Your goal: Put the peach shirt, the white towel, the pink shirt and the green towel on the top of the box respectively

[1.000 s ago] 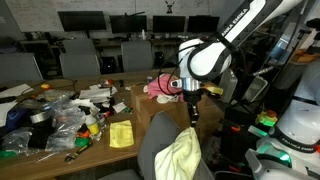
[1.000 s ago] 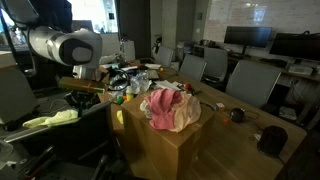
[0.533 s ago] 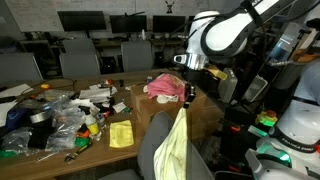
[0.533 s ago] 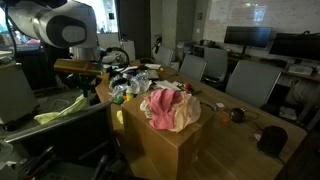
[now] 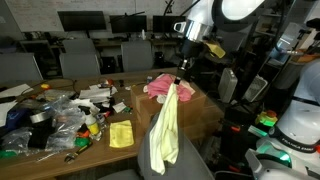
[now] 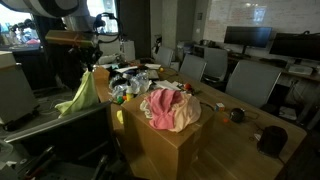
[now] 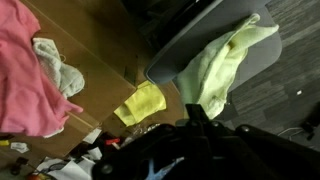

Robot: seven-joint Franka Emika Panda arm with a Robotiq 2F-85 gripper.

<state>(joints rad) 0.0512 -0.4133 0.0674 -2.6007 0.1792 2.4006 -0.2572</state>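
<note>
Table (image 5: 98,148): cluttered with bags and small bits I can't sort out.
Box (image 6: 165,150): brown cardboard, on the table; its lower part is cut off in both exterior views.
Chair (image 7: 180,55): grey seat under the hanging cloth; partly hidden behind it in an exterior view.
Green towel (image 5: 165,130): dangling full length from my gripper, above the chair, off to one side of the box.
Pink shirt (image 6: 160,100): crumpled on the box top.
Peach shirt (image 6: 182,120): paler folds in the same heap; the edge between the two is hard to trace.
White towel (image 7: 62,68): a bit pokes out beside the pink.
Yellow cloth (image 5: 121,133): flat on the table.
Gripper (image 5: 182,64): pinched tight on the green towel's top; fingertips in view.
</note>
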